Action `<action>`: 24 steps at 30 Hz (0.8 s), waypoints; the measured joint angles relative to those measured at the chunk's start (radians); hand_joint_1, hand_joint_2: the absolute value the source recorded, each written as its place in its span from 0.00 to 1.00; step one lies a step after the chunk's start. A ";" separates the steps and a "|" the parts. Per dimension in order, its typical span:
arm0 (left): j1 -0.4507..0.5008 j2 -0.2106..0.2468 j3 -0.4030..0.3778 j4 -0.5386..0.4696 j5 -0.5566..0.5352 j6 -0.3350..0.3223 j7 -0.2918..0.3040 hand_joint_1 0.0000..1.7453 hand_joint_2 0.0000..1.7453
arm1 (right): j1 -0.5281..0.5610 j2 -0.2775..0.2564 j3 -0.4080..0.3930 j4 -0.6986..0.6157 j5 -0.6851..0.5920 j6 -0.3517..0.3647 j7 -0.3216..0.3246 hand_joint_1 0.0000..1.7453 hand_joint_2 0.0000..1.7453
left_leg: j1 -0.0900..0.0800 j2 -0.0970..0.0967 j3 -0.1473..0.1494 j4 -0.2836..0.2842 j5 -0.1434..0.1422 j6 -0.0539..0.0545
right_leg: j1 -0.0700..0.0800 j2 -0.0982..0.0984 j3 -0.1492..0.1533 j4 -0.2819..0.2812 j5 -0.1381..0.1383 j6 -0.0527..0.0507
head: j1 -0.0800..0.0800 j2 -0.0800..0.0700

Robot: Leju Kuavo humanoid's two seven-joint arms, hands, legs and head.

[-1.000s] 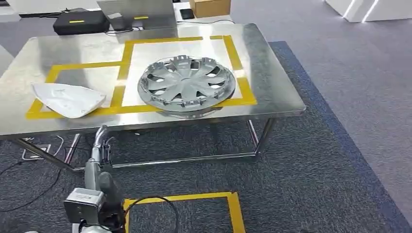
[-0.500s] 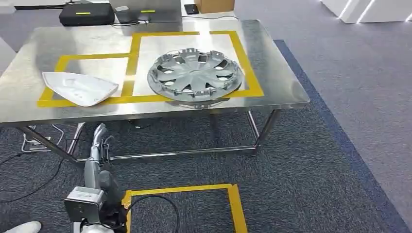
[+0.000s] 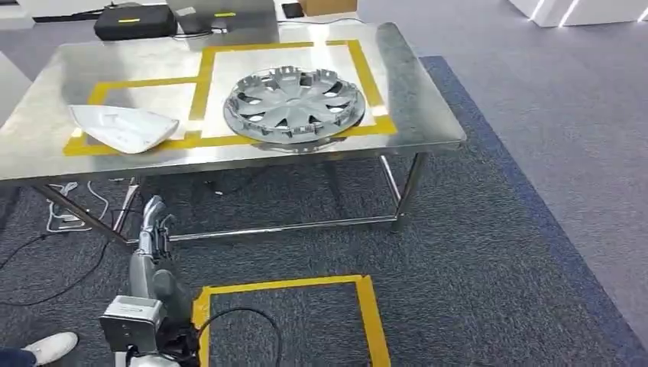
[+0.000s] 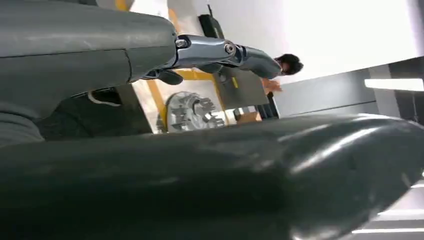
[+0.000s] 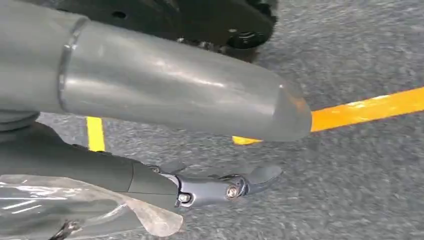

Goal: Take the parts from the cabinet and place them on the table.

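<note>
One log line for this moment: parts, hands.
hubcap: on table, right taped box | white cover: on table, left taped box | left hand: hanging, holds nothing | right hand: holds nothing

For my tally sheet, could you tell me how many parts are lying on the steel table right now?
2: a silver hubcap in the larger taped box, and a white cover piece over the smaller box's near tape.
</note>
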 joint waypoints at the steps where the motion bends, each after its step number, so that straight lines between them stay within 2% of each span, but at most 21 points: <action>1: -0.001 0.000 0.000 0.000 -0.001 0.001 -0.001 0.00 0.00 | -0.001 0.000 0.000 0.000 0.001 0.001 0.000 0.00 0.00 | -0.001 -0.001 0.069 -0.107 0.022 0.008 | 0.000 0.001 -0.012 0.008 0.004 0.003 | 0.000 0.000; 2: -0.004 0.000 0.000 0.000 -0.002 0.002 -0.001 0.00 0.00 | -0.001 0.001 0.000 0.000 0.002 0.002 0.000 0.00 0.00 | -0.003 -0.006 0.111 -0.183 0.000 0.016 | 0.002 0.002 -0.020 0.014 0.008 0.007 | 0.000 0.000; 3: -0.005 0.000 -0.001 0.000 -0.002 0.002 -0.002 0.00 0.00 | -0.002 0.001 0.000 0.000 0.002 0.002 0.000 0.00 0.00 | -0.005 -0.006 0.125 -0.212 -0.003 0.018 | 0.005 0.003 -0.028 0.018 0.015 0.013 | 0.002 0.000; 5: -0.006 0.000 -0.002 0.000 -0.003 0.003 -0.002 0.00 0.00 | -0.002 0.001 0.000 0.000 0.003 0.002 0.000 0.00 0.00 | -0.010 -0.006 0.109 -0.207 0.001 0.025 | 0.001 0.001 -0.035 0.017 0.030 0.026 | 0.000 0.000; 6: -0.006 0.000 -0.003 0.000 -0.002 0.003 -0.002 0.00 0.00 | 0.000 0.001 0.000 0.000 0.003 0.002 0.000 0.00 0.00 | -0.011 -0.006 0.105 -0.206 0.008 0.034 | 0.001 0.002 -0.036 0.015 0.038 0.033 | 0.002 0.000; 7: -0.007 -0.001 -0.004 0.000 -0.003 0.003 -0.002 0.00 0.00 | 0.001 0.001 0.000 0.000 0.003 0.002 0.000 0.00 0.00 | -0.002 0.000 0.099 -0.217 0.023 0.046 | -0.001 0.003 -0.041 0.020 0.031 0.038 | 0.001 0.000; 8: -0.009 -0.001 -0.006 0.000 -0.003 0.003 -0.002 0.00 0.00 | 0.001 0.001 0.000 0.000 0.003 0.002 0.000 0.00 0.00 | -0.003 0.003 0.087 -0.216 0.033 0.054 | -0.001 0.004 -0.056 0.042 -0.010 0.042 | 0.001 0.000; 9: -0.009 -0.002 -0.006 0.000 -0.003 0.003 -0.002 0.00 0.00 | 0.001 0.001 0.000 0.000 0.003 0.002 0.000 0.00 0.00 | -0.003 0.004 0.074 -0.216 0.043 0.062 | -0.002 0.004 -0.080 0.091 -0.069 0.044 | 0.007 0.000; 10: -0.009 -0.002 -0.007 0.001 -0.003 0.003 -0.002 0.00 0.00 | 0.001 0.001 0.000 0.000 0.003 0.002 0.000 0.00 0.00 | -0.004 0.005 0.060 -0.216 0.054 0.062 | -0.002 0.004 -0.100 0.167 -0.129 0.047 | 0.006 0.000; 11: -0.009 -0.002 -0.007 0.001 -0.003 0.003 -0.002 0.00 0.00 | 0.001 0.001 0.000 0.000 0.003 0.002 0.000 0.00 0.00 | -0.004 0.006 0.046 -0.215 0.065 0.063 | -0.002 0.004 -0.119 0.242 -0.171 0.051 | 0.005 0.000; 12: -0.009 -0.002 -0.008 0.002 -0.003 0.003 -0.002 0.00 0.00 | 0.002 0.001 0.000 0.000 0.005 0.003 0.000 0.00 0.00 | -0.005 0.007 0.027 -0.214 0.079 0.062 | -0.002 0.004 -0.129 0.307 -0.185 0.053 | 0.006 0.000; 13: -0.009 -0.002 -0.008 0.002 -0.003 0.003 -0.002 0.00 0.00 | 0.001 0.001 0.000 0.000 0.005 0.003 0.000 0.00 0.00 | -0.005 0.007 0.011 -0.212 0.090 0.060 | -0.003 0.004 -0.122 0.327 -0.165 0.055 | 0.005 0.000; 14: -0.009 -0.002 -0.008 0.002 -0.003 0.003 -0.002 0.00 0.00 | 0.001 0.001 0.000 0.000 0.005 0.003 0.000 0.00 0.00 | -0.004 0.007 -0.006 -0.208 0.101 0.058 | -0.003 0.004 -0.091 0.305 -0.121 0.056 | 0.006 0.000; 16: -0.010 -0.002 -0.011 0.002 -0.003 0.004 -0.002 0.00 0.00 | 0.000 0.001 0.000 0.000 0.005 0.003 0.000 0.00 0.00 | -0.003 0.007 -0.036 -0.198 0.117 0.050 | -0.004 0.004 0.013 0.173 -0.055 0.054 | 0.006 0.000; 17: -0.010 -0.002 -0.013 0.002 -0.003 0.004 -0.002 0.00 0.00 | -0.003 0.001 0.000 0.000 0.005 0.003 0.000 0.00 0.00 | -0.003 0.007 -0.043 -0.189 0.123 0.044 | -0.006 0.003 0.083 0.075 -0.067 0.053 | 0.006 0.000; 18: -0.011 -0.002 -0.014 0.002 -0.004 0.004 -0.003 0.00 0.00 | -0.005 0.001 0.000 0.000 0.006 0.003 -0.001 0.00 0.00 | -0.009 0.006 -0.054 -0.181 0.128 0.039 | -0.003 0.005 0.141 -0.009 -0.097 0.051 | 0.007 0.000; 19: -0.011 -0.002 -0.016 0.002 -0.004 0.005 -0.003 0.00 0.00 | -0.007 0.001 0.000 0.000 0.006 0.003 -0.002 0.00 0.00 | -0.010 0.007 -0.056 -0.178 0.137 0.034 | -0.002 0.007 0.140 -0.022 -0.108 0.040 | 0.003 0.000; 21: -0.012 -0.002 -0.020 0.002 -0.004 0.005 -0.003 0.00 0.00 | -0.004 0.001 0.001 0.000 0.006 0.003 -0.002 0.00 0.00 | -0.006 0.008 -0.056 -0.182 0.153 0.023 | 0.003 0.006 0.121 -0.014 -0.102 0.028 | 0.004 0.000; 22: -0.012 -0.002 -0.020 0.002 -0.004 0.005 -0.003 0.00 0.00 | 0.000 0.001 0.000 0.000 0.006 0.003 -0.001 0.00 0.00 | -0.005 0.007 -0.059 -0.181 0.159 0.018 | -0.001 0.004 0.112 -0.017 -0.090 0.017 | 0.006 0.000; 23: -0.012 0.000 -0.020 0.002 -0.004 0.005 -0.003 0.00 0.00 | -0.002 0.001 0.000 0.000 0.006 0.003 -0.001 0.00 0.00 | -0.002 0.003 -0.070 -0.166 0.124 0.011 | -0.003 -0.001 0.101 -0.016 -0.081 0.007 | 0.005 0.000; 24: -0.011 0.000 -0.020 0.002 -0.003 0.005 -0.003 0.00 0.00 | -0.002 0.001 0.000 0.000 0.006 0.003 -0.002 0.00 0.00 | -0.002 0.002 -0.078 -0.126 0.061 0.007 | -0.003 -0.002 0.091 -0.016 -0.069 -0.001 | -0.002 0.000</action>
